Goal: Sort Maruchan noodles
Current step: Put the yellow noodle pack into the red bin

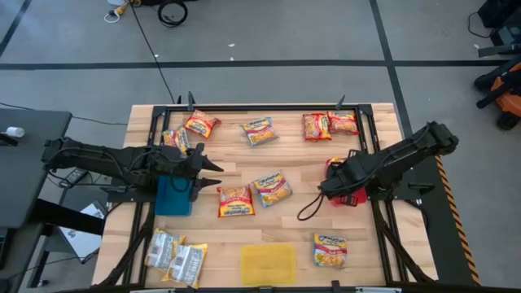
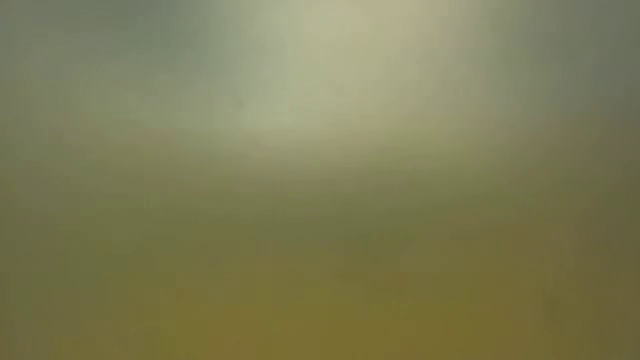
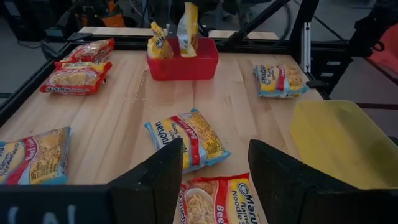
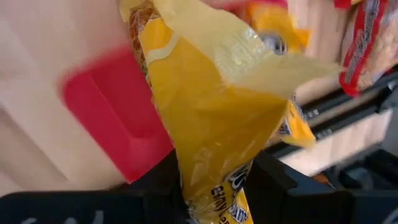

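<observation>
The Maruchan noodles are flat packets scattered over the wooden table: red-orange ones (image 1: 201, 124) (image 1: 317, 126) (image 1: 235, 200), blue-edged ones (image 1: 273, 188) (image 1: 259, 130), silvery ones (image 1: 165, 247). My left gripper (image 1: 212, 175) is open beside the blue tray (image 1: 171, 199); its fingers (image 3: 155, 180) point toward a blue-edged packet (image 3: 189, 137). My right gripper (image 1: 327, 185) is over the red tray (image 1: 355, 195), shut on a yellow packet (image 4: 211, 106). Another yellow packet (image 3: 158, 43) stands in the red tray (image 3: 183, 65). My right gripper pinches the yellow packet between its two fingers at one end (image 4: 214, 186), coming from above. The packet hangs below the fingers over the red tray (image 4: 106, 106). In the left wrist view the packet's lower part (image 3: 188, 31) reaches into the tray.
A yellow tray (image 1: 268, 264) lies at the near edge, with a yellow-blue packet (image 1: 330, 249) to its right. Two red packets (image 1: 343, 122) sit at the far right. A black frame (image 1: 269, 106) borders the table. The low view is wholly blurred over.
</observation>
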